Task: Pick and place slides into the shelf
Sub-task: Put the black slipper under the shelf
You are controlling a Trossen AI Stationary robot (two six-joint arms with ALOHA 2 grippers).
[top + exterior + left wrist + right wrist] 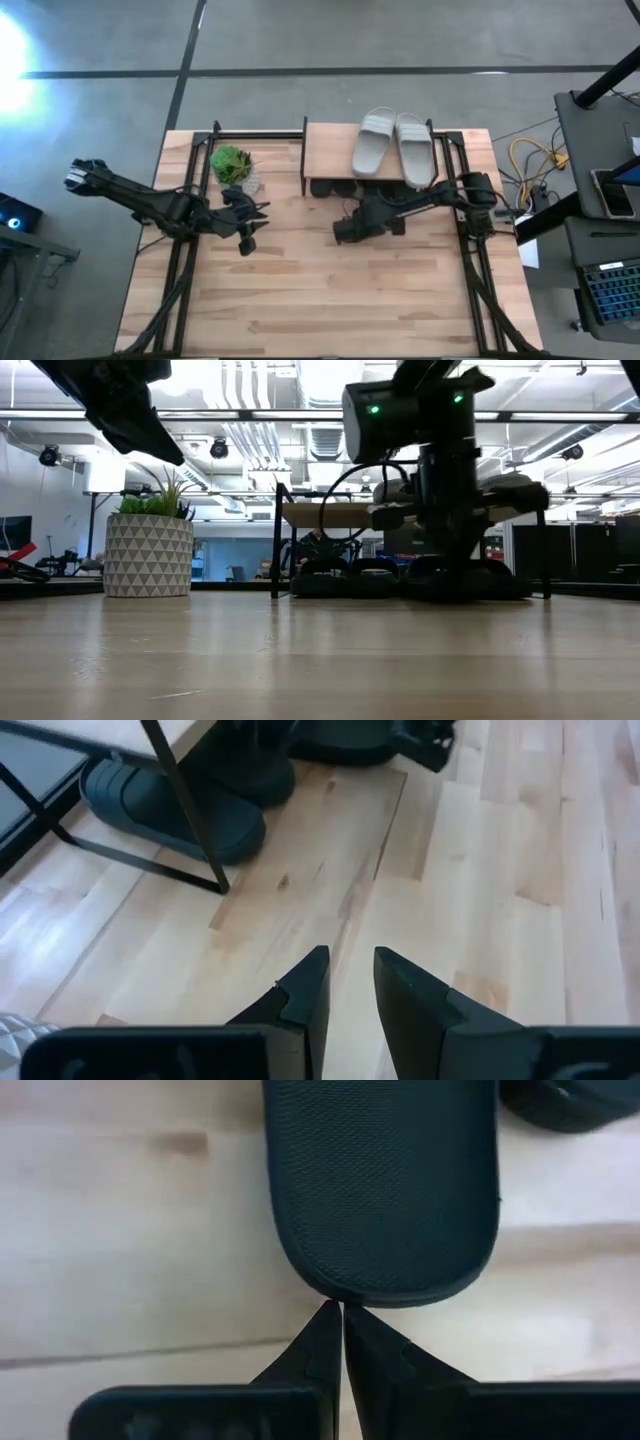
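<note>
1. The right gripper is sitting low over the table, just in front of the shelf, with its two fingers pressed together and nothing clamped between them.
2. Right at those fingertips a black slide is lying flat on the wood, its rounded end touching or all but touching the tips; from the wrist view contact cannot be told for sure.
3. Beyond that slide, at the far corner of the right wrist view, the edge of another black slide is showing.
4. In the high view the right gripper is reaching away from its arm's base toward the table's middle, with the shelf's underside row of black slides just beyond it.
5. Two light grey slides are lying side by side on the shelf's plank top, above the right gripper's side of the rack.
6. The left gripper is hanging above bare tabletop, fingers parted a little and holding nothing.
7. Ahead of the left gripper, well apart from it, a dark slide is lying under the shelf beside a thin black leg.
8. A potted plant is standing near the left gripper, between it and the table's far edge.
</note>
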